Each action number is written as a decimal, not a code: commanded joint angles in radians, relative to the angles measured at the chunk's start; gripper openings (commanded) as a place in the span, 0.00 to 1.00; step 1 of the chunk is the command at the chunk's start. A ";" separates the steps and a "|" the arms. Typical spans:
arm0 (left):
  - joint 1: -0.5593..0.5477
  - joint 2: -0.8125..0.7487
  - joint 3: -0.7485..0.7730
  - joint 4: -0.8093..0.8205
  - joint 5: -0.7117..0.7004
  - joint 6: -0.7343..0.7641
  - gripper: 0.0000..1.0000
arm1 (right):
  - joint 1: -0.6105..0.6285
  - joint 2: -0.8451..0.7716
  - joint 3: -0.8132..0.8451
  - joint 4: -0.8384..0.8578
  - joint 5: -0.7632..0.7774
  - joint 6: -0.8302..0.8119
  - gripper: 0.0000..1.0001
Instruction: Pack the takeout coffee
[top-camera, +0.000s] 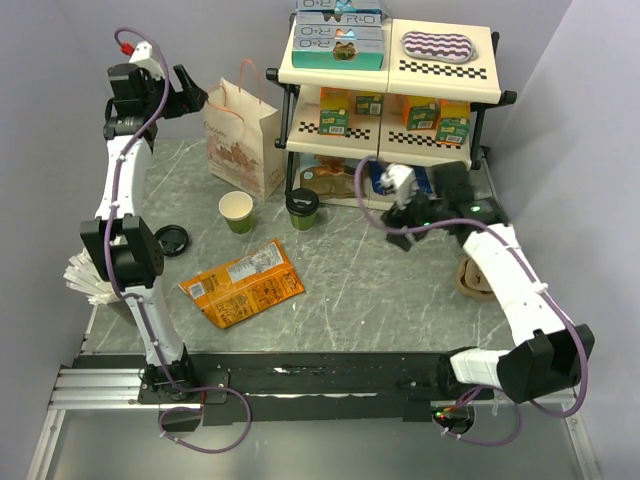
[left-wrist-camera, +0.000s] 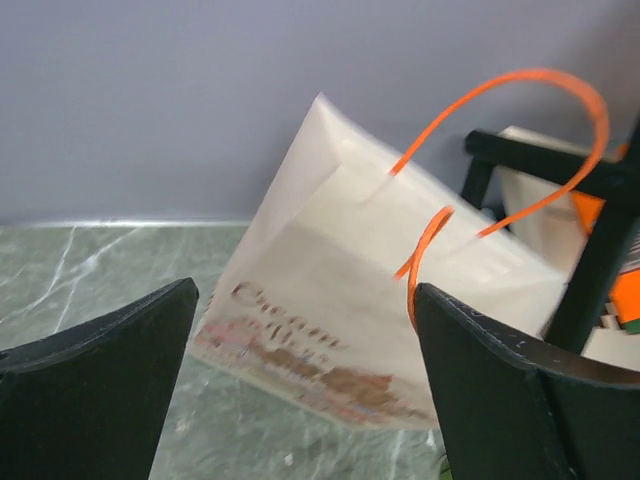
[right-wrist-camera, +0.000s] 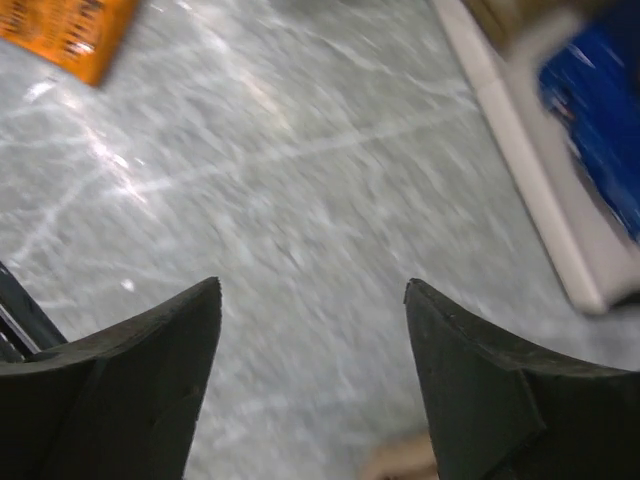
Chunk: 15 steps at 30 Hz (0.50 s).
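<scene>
Empty, wide-set left gripper; right gripper apparently likewise, blurred.

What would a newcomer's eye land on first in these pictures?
The bright orange snack packet lying flat mid-table stands out first. Behind it, the white paper bag with orange handles stands at the back left beside the shelf rack, with the lidded takeout coffee and a lidless green cup in front. The left gripper hangs open, facing the bag.
</scene>
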<state>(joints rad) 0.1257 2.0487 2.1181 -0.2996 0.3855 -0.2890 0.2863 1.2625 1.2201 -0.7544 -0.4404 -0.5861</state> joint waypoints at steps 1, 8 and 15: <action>0.005 -0.061 0.068 0.091 0.064 -0.067 0.97 | -0.146 -0.038 0.128 -0.288 -0.018 -0.106 0.77; 0.020 -0.136 0.066 0.100 0.049 -0.113 0.98 | -0.275 -0.057 0.072 -0.335 0.369 0.047 0.69; 0.029 -0.216 -0.015 0.129 0.079 -0.177 0.99 | -0.441 0.026 0.013 -0.269 0.528 0.212 0.66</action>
<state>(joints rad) 0.1478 1.9259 2.1181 -0.2325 0.4316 -0.4068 -0.0635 1.2434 1.2194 -1.0279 -0.0631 -0.4934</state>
